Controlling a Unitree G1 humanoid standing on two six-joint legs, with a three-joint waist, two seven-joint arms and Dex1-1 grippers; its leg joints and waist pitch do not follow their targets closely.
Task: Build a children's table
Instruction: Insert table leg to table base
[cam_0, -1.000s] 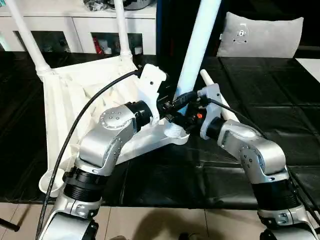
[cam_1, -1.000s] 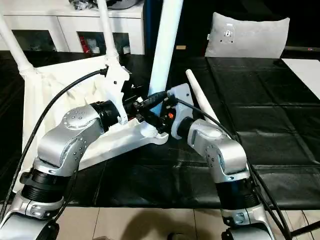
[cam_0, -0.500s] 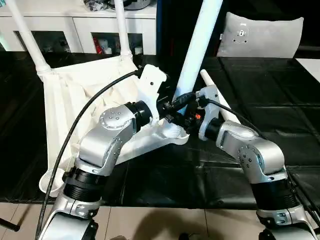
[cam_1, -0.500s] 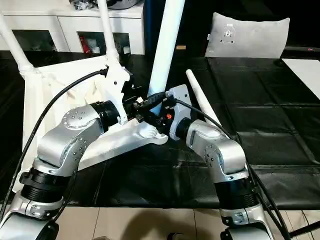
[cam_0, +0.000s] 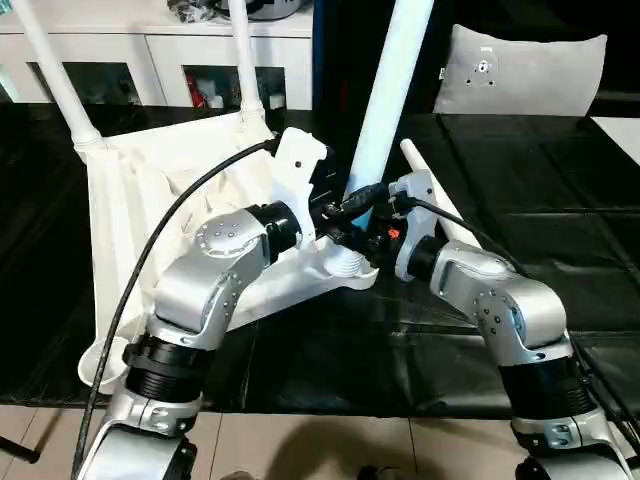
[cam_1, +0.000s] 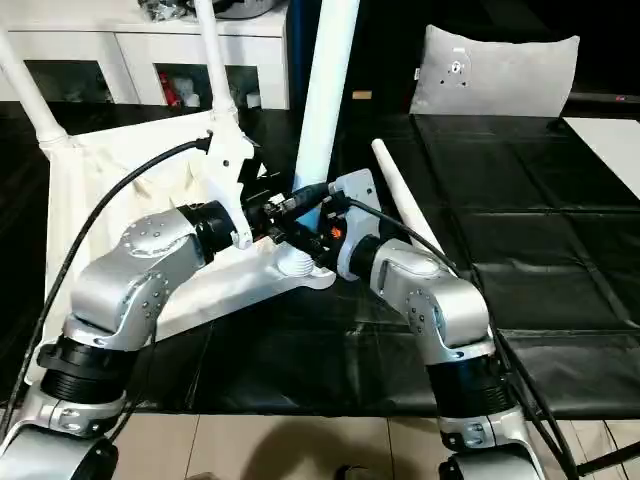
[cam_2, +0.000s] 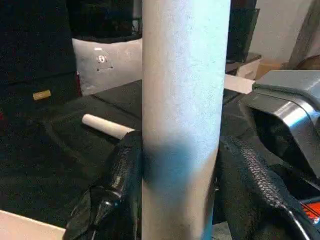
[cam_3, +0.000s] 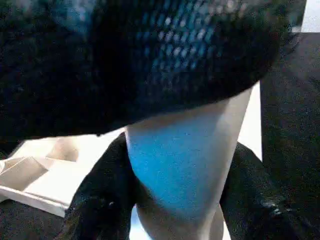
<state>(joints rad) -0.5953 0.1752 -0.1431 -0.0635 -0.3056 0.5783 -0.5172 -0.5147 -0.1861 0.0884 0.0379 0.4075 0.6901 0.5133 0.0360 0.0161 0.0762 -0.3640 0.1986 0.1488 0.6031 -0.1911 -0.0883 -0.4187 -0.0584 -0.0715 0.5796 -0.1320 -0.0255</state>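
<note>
Because its sockets must face up, the table top (cam_0: 150, 215) lies ribbed side up on the black surface (cam_0: 560, 210), two legs (cam_0: 55, 80) already standing. Both the left gripper (cam_2: 175, 200) and right gripper (cam_3: 175, 200) have jaws clamped on the third leg (cam_0: 390, 100), steadying it over the near socket (cam_0: 350, 265); a fourth leg (cam_0: 440, 205) lies beside.

Surface: black sheeting (cam_0: 520, 215) over a work table
On it: upturned white table top (cam_0: 130, 200), loose leg (cam_1: 405, 205), grey-white cushion (cam_0: 520, 70)
</note>
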